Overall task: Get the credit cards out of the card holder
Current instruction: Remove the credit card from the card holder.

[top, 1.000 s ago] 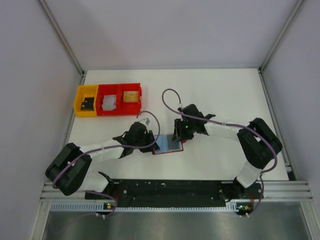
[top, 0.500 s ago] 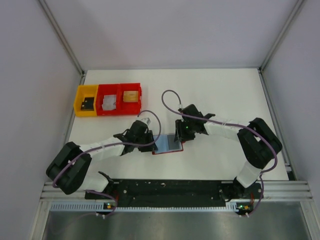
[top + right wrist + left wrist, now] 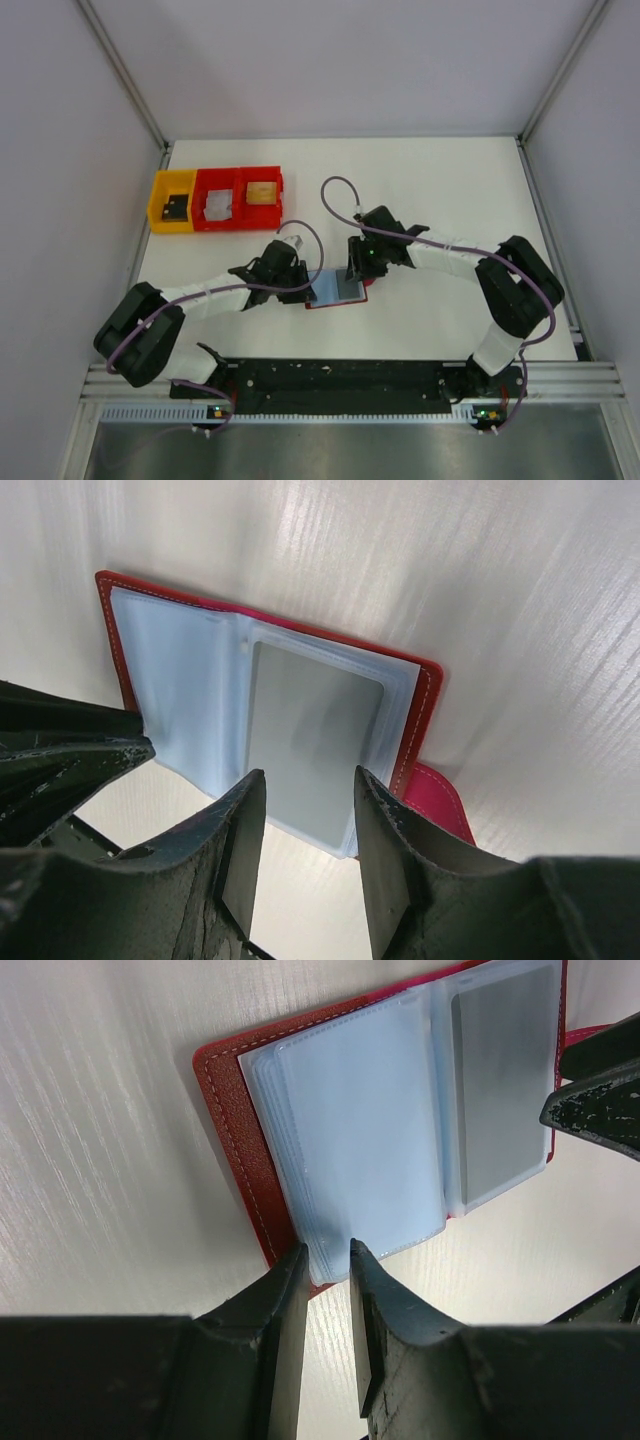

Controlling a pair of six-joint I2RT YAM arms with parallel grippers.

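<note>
White table, with the card holder [image 3: 338, 288] lying open at its centre. At the holder's 9 o'clock the left gripper [image 3: 328, 1260] straddles the edge of the pocket leaves. At 1 o'clock the right gripper [image 3: 308, 785] hangs parted and empty over a grey credit card [image 3: 312, 725] seated in its pocket. Extraction looks barely begun.

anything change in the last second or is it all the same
Almost nothing. Both arms shifted only a hair, and no grip was taken or released. The left gripper stays at the card holder's edge, and the right gripper still straddles the grey card in its sleeve. The open holder has not moved.
</note>
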